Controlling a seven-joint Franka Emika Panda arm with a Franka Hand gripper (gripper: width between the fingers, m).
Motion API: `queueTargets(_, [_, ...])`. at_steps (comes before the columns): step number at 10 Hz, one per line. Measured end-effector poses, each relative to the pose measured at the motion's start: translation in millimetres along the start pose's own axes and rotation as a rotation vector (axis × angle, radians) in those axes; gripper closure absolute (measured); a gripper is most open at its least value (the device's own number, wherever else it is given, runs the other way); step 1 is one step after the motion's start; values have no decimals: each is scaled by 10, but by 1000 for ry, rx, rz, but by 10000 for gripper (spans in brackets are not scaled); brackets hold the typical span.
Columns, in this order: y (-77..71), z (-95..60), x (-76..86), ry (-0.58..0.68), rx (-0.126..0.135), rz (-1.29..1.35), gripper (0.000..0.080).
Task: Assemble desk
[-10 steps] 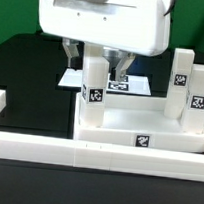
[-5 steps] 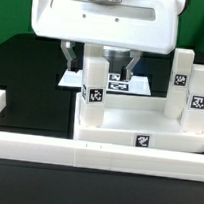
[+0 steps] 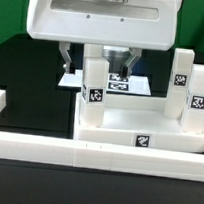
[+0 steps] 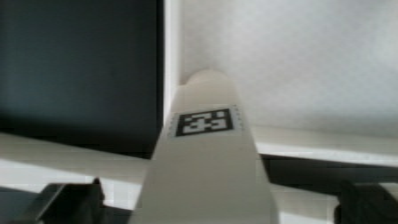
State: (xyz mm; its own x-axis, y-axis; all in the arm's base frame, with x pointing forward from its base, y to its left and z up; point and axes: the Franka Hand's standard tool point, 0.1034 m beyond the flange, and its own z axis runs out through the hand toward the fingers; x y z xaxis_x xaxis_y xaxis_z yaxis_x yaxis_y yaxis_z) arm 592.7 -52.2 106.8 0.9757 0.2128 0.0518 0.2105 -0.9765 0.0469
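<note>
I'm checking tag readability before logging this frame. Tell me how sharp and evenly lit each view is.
Exterior view: fairly sharp, evenly lit; the tag on the near leg and on the tabletop rim read crisply, and the white surfaces look bright against the black table. Wrist view: soft and blurred; the leg looms large and tapers with perspective, its tag still readable; the dark fingers are out of focus.
</note>
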Motion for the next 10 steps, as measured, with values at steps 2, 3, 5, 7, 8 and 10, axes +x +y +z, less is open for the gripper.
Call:
queueTargets(2, [8, 0, -3, -2, -3, -34, 150])
queueTargets(3, [11, 1, -4, -2, -3, -33, 294])
queueTargets(5, [10, -2, -2, -1, -3, -17, 509])
queueTargets(7, [7, -1, -2, -1, -1, 11, 509])
queueTargets(8, [6, 0, -3, -1, 0, 137, 509])
queueTargets(10, [7, 0, -3, -1, 1, 249, 509])
